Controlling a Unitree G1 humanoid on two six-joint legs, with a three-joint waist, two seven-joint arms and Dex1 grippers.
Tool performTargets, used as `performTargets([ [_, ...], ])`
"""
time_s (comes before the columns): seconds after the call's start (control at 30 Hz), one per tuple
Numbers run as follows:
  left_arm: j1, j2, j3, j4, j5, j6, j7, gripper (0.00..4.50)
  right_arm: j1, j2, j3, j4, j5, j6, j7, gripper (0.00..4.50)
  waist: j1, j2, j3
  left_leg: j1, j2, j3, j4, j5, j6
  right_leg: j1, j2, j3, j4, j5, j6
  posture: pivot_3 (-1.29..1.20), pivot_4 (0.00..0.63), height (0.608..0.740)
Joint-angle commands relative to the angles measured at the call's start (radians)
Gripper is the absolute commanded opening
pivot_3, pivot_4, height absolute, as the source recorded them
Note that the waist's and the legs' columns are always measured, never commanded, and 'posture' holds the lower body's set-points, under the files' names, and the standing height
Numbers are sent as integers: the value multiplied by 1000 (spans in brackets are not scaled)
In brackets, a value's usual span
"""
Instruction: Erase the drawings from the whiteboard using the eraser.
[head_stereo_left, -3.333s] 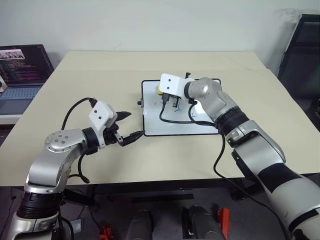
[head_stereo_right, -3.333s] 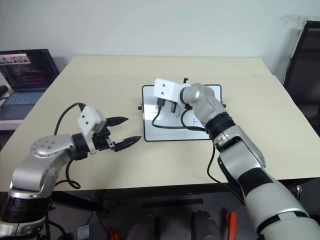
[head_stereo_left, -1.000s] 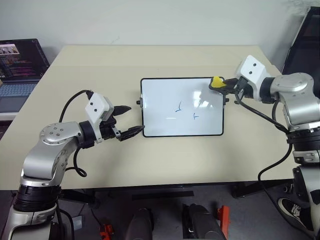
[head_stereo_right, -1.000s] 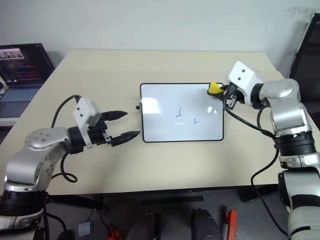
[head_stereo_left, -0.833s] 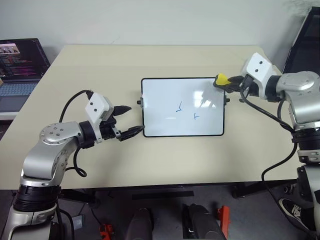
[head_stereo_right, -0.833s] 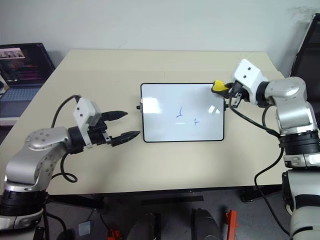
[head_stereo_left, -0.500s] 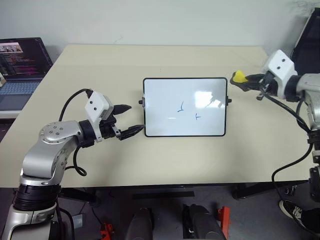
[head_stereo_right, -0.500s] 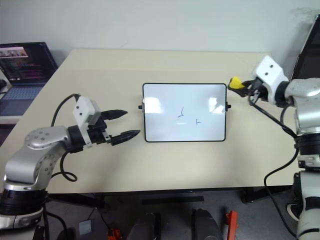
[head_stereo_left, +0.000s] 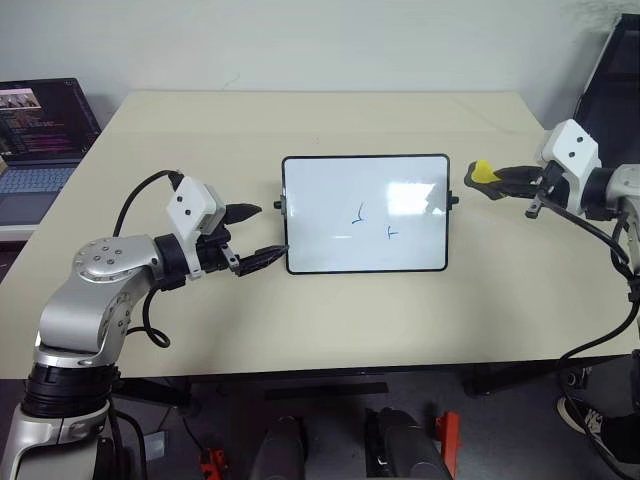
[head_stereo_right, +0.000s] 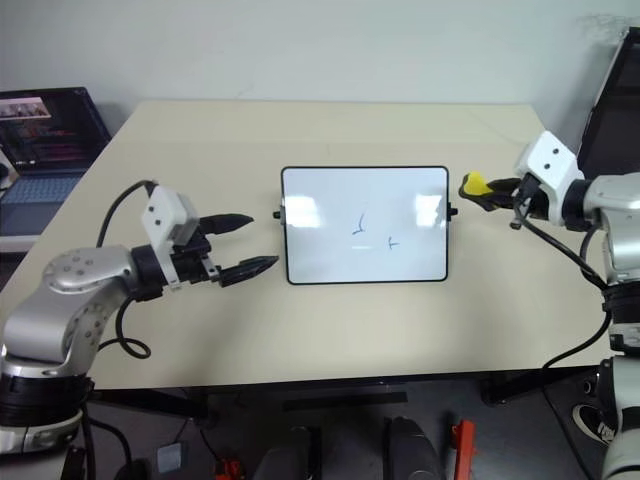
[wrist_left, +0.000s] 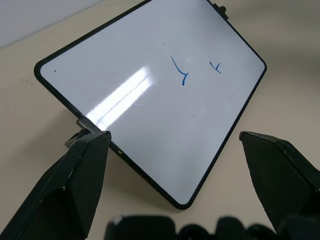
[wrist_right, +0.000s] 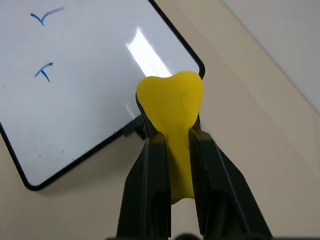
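The whiteboard (head_stereo_left: 320, 200) is propped up at the middle of the table, black-framed, with two small blue drawings (head_stereo_left: 359, 214) (head_stereo_left: 392, 232) near its centre. My right gripper (head_stereo_left: 486, 179) hovers just off the board's right edge, near its far right corner, shut on the yellow eraser (head_stereo_left: 483, 173). The right wrist view shows the eraser (wrist_right: 172, 105) pinched between both fingers, with the board's corner (wrist_right: 90, 90) beyond it. My left gripper (head_stereo_left: 270, 232) is open at the board's near left corner, its fingers (wrist_left: 75, 175) spread wide and holding nothing.
An open laptop (head_stereo_left: 40, 120) sits on a side surface at the far left. A black chair (head_stereo_left: 610, 80) stands beyond the table's right edge. Beige tabletop (head_stereo_left: 300, 320) surrounds the board on all sides.
My right gripper carried the eraser from over the board's far right corner rightward, off the board. The left arm stayed where it was.
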Motion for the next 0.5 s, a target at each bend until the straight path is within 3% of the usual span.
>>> performTargets([
  [0.03,-16,15,15,-33,-8,-6,-6,4500,-28,6,-3,-61,25,2,18,228,1,0,0,0,0,0,0,0,0,0,0,0,0,0,0,0,150,740],
  [0.5,-10,22,19,-38,-9,-8,-9,4500,-64,21,15,-45,27,-12,58,225,5,0,0,0,0,0,1,0,0,0,0,0,2,0,0,0,150,740],
])
